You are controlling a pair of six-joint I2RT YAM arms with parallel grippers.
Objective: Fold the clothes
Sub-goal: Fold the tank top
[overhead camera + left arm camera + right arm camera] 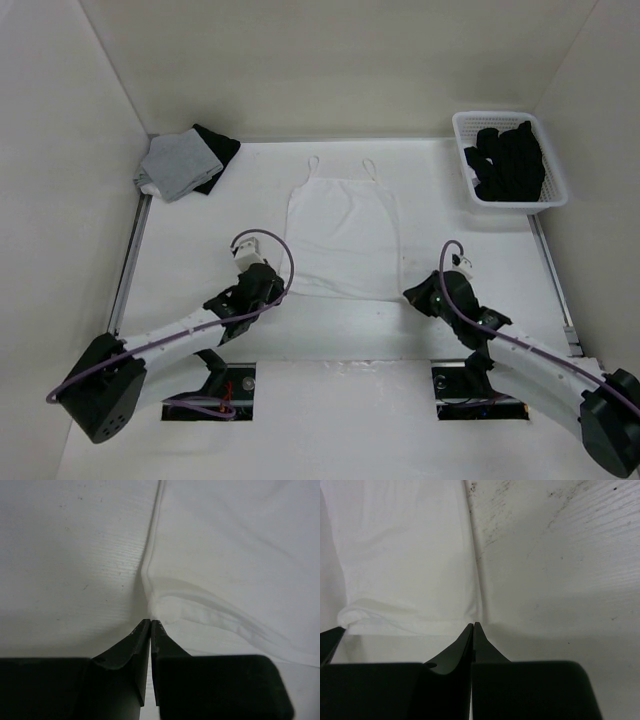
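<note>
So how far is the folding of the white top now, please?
Done: the white top lies spread flat, straps at the far side. In hand: the left gripper is shut on the near left hem corner, where fabric puckers, and the right gripper looks shut on the near right corner. Left: every fold; none is made yet.

table (200, 240): white, pretty scuffed
middle: white top (342, 235) lying flat, straps toward the top of the frame
upper left: grey garment (178, 165) overlapping a black garment (222, 148)
upper right: white basket (512, 207)
</note>
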